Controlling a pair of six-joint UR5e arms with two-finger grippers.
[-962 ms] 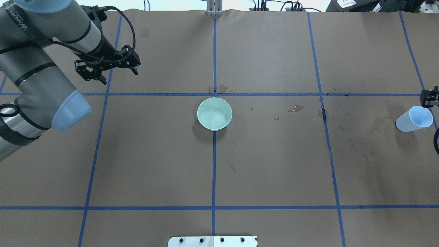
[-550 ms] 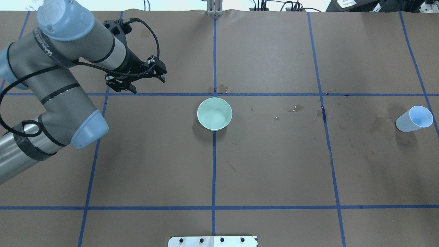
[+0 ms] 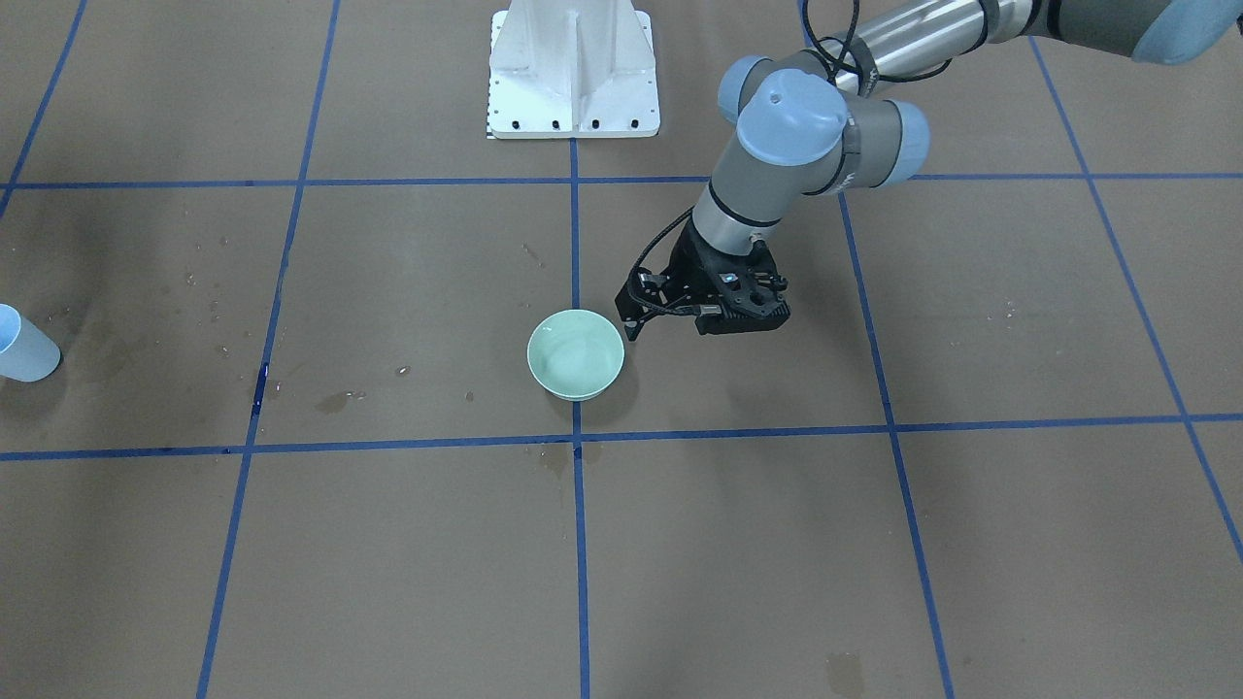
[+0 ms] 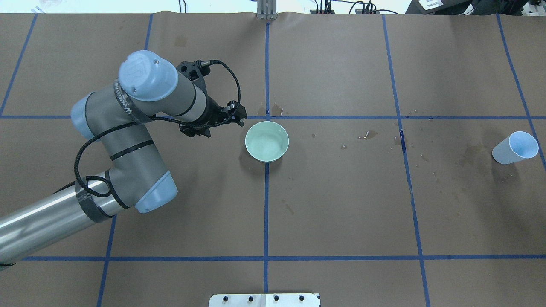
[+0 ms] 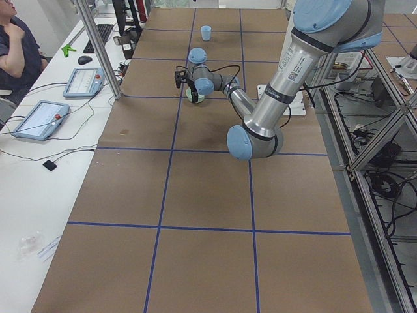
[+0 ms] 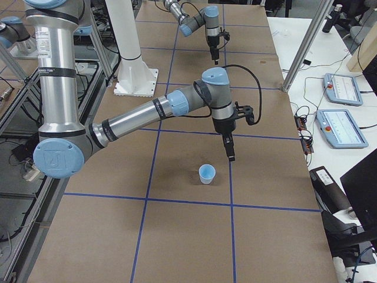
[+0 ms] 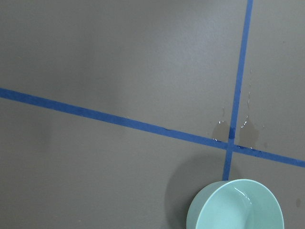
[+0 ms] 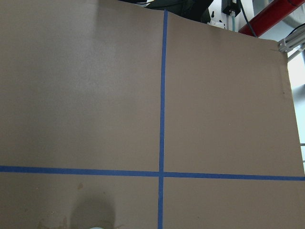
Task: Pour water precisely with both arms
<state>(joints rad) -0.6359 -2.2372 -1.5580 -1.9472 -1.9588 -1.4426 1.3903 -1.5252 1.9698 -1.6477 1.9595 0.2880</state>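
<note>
A mint-green bowl [image 4: 267, 141] stands upright at the middle of the brown worktop [image 4: 341, 204], on a blue tape line and just on the near side of a tape crossing. A pale sheen and a thin glint lie on its inner floor, which may be a little water [image 7: 246, 125]. The surest sign of water is the small shining drops beside that crossing, just beyond the bowl.

The left hand [image 4: 222, 124] hovers just to the left of the bowl's rim. Its fingers are spread apart and grip nothing.

Well to the right, near the worktop's right edge, a pale blue cup [image 4: 515, 147] stands upright. Whether it holds anything cannot be told. The right hand [image 6: 230, 154] hangs pointing down high above the worktop and apart from the cup. How far it is open cannot be told.
</note>
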